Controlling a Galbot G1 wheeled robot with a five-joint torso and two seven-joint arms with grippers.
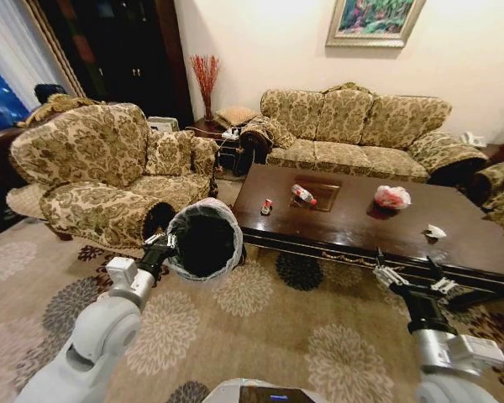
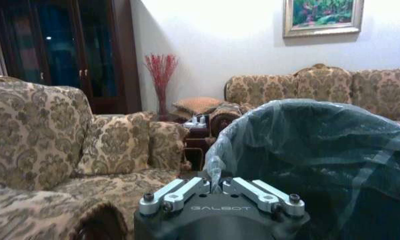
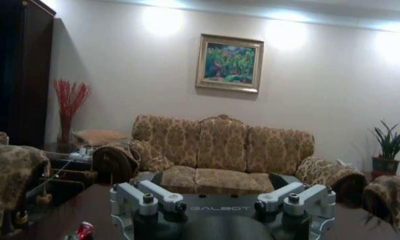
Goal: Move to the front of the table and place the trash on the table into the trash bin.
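Holding the trash bin [image 1: 205, 238] mid-left, left pincer [image 1: 170, 244] clamped on its rim; right pincer [image 1: 407, 273] spread, empty. All four trash items [image 1: 302, 195] sit on the table [image 1: 353, 227]: nothing binned yet.

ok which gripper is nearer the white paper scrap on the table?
Right. The right gripper is open just short of the table edge by the white paper scrap; the left gripper holds the trash bin.

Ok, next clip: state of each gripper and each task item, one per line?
Left gripper: shut on the trash bin's rim.
Trash bin: held up off the floor, tilted, liner in place.
Right gripper: open, empty, before the table.
Plastic bottle: lying on table.
Wrapper: on table.
Bag bundle: on table.
Paper scrap: on table.
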